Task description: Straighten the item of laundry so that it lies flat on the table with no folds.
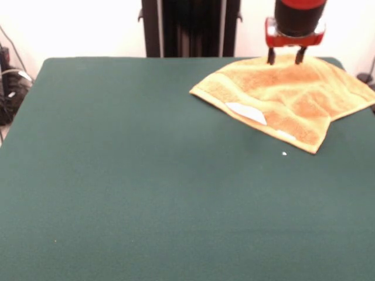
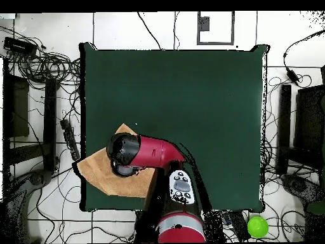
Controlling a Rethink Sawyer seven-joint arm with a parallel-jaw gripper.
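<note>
The orange-tan towel (image 1: 293, 96) lies at the table's far right corner in the front view, rumpled, with one part folded over another. A white label (image 1: 246, 112) shows near its front hem. In the overhead view the towel (image 2: 101, 175) sits at the table's lower left, with one corner past the table's left edge. My gripper (image 1: 285, 57) hangs over the towel's far edge with its two fingers apart, tips well above the cloth, holding nothing. From above, the red arm's end (image 2: 127, 152) covers the gripper and part of the towel. The dark green table (image 1: 146, 175) is far larger than the towel.
A small white speck (image 1: 284, 154) lies on the cloth in front of the towel. The black pedestal (image 1: 190, 26) stands behind the far edge. Cables and stands ring the table (image 2: 190, 95), and a green ball (image 2: 257, 226) lies on the floor.
</note>
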